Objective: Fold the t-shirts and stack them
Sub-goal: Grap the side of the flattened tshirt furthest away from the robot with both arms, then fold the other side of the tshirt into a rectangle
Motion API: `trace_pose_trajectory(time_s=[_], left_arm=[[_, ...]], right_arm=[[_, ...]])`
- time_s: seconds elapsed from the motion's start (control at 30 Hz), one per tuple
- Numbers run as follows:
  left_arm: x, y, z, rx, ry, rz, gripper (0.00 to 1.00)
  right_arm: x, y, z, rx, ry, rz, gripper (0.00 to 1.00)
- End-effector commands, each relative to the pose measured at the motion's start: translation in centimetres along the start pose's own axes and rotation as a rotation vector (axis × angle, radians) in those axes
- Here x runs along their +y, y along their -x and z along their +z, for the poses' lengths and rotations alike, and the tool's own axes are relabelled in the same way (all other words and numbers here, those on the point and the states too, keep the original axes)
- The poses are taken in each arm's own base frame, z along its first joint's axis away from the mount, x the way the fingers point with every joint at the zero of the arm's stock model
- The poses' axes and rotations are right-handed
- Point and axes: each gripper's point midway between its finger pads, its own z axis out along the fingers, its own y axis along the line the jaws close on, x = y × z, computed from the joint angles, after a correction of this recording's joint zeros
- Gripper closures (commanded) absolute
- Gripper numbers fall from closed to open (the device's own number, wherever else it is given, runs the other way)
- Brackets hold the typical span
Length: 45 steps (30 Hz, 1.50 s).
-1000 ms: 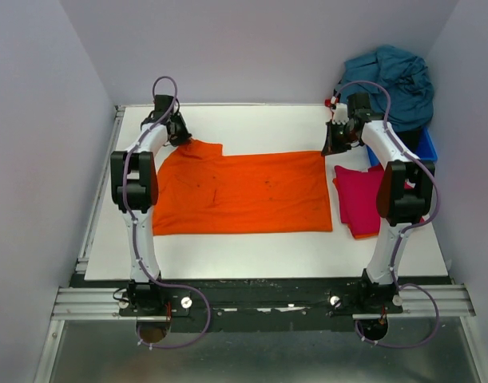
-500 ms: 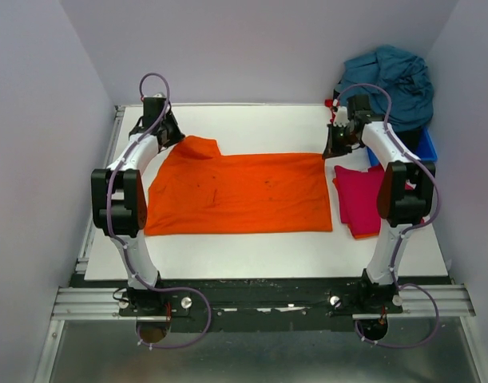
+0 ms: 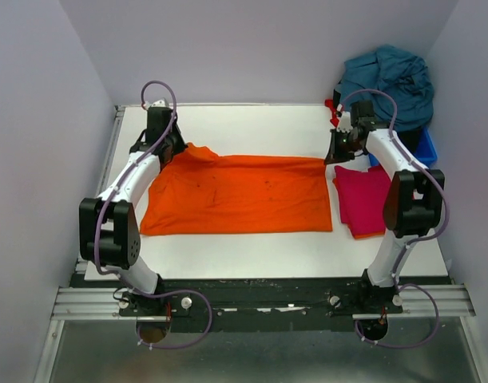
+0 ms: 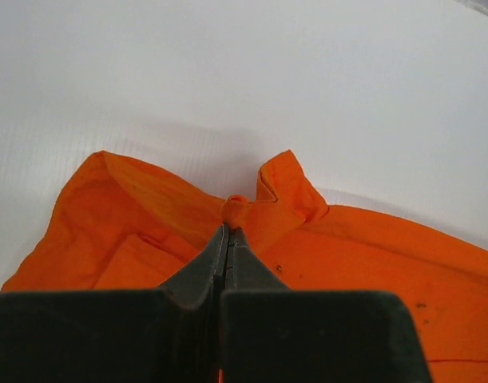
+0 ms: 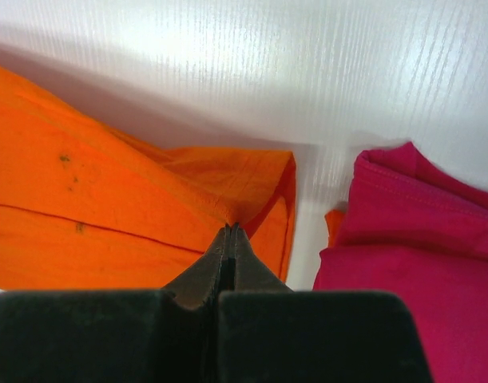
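Note:
The orange t-shirt (image 3: 237, 194) lies spread across the middle of the white table (image 3: 251, 120). My left gripper (image 3: 178, 148) is shut on the shirt's far left corner, pinching a bunch of orange cloth (image 4: 236, 209) at its tips (image 4: 228, 231). My right gripper (image 3: 333, 156) is shut on the shirt's far right corner (image 5: 251, 179), its tips (image 5: 230, 229) nipping the cloth. A folded magenta-red t-shirt (image 3: 362, 198) lies at the right, also in the right wrist view (image 5: 419, 255). Teal-blue shirts (image 3: 387, 80) are heaped at the back right.
A small blue bin (image 3: 426, 147) stands under the teal heap at the back right. A small orange piece (image 5: 334, 223) shows under the magenta-red shirt's edge. Grey walls close in the table on three sides.
The left gripper has moved up, drawing the shirt's far left corner with it; the right one has stayed about in place. The left arm has swung out to the left and the far left corner is lifted and bunched.

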Motion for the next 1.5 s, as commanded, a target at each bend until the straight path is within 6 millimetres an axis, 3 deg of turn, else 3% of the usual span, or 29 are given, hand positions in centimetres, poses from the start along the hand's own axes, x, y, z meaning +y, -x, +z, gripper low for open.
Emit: trace_pose_trajectory(time_s=[0.0,0.27,0.53,0.87,1.1,1.47], left_arm=[[0.8,1.9,-2.7,-0.091,0.06,-0.002,1.0],[1.6,2.2,-6.1,-0.129,0.103,0.003,1.0],[2.3,1.1,-8.5,-0.137,0.127,0.0,1.0],[5.2,-2.6,-10.9,-0.119,0.21,-0.019,1.0],[6.3,-6.1,-11.4,-0.082,0.221,-0.025,1.0],[7.7,-10.8,-11.8,-0.026,0.238,-0.061,1.0]], right_arm=[[0.3,0.3,-1.1,-0.048,-0.014,0.008,0.99],[0.5,-0.5,-2.5,-0.078,-0.035,0.022,0.99],[0.3,-2.2,-2.6,-0.066,-0.048,0.035,0.99],[-0.8,-4.9,-1.4,-0.021,-0.105,0.06,0.99],[-1.0,-7.2,-0.4,0.019,-0.128,0.058,0.99],[-1.2,-8.5,0.3,0.046,-0.161,0.047,0.99]])
